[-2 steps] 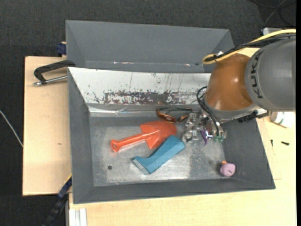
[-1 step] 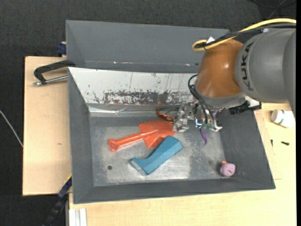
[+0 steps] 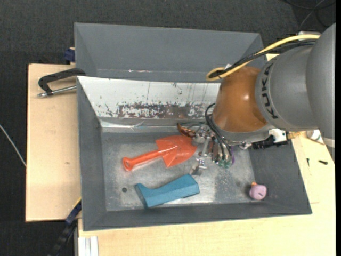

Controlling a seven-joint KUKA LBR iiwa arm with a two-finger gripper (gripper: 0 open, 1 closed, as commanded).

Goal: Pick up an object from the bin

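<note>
Reaching in from the right, the hand (image 3: 205, 154) sits low over the middle of the bin (image 3: 88, 143), at the right edge of the orange shovel (image 3: 160, 154) blade; whether it is apart or together I cannot tell. The shovel lies flat, handle toward the left wall, with bare floor beside it. A blue wedge (image 3: 168, 191) lies just in front, near the front wall. A small pink knob (image 3: 258, 191) sits alone toward the front right corner.

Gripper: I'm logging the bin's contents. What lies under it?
The gripper is over the right blade edge of the orange scoop. The orange wrist cover hides the bin floor beyond it.
</note>
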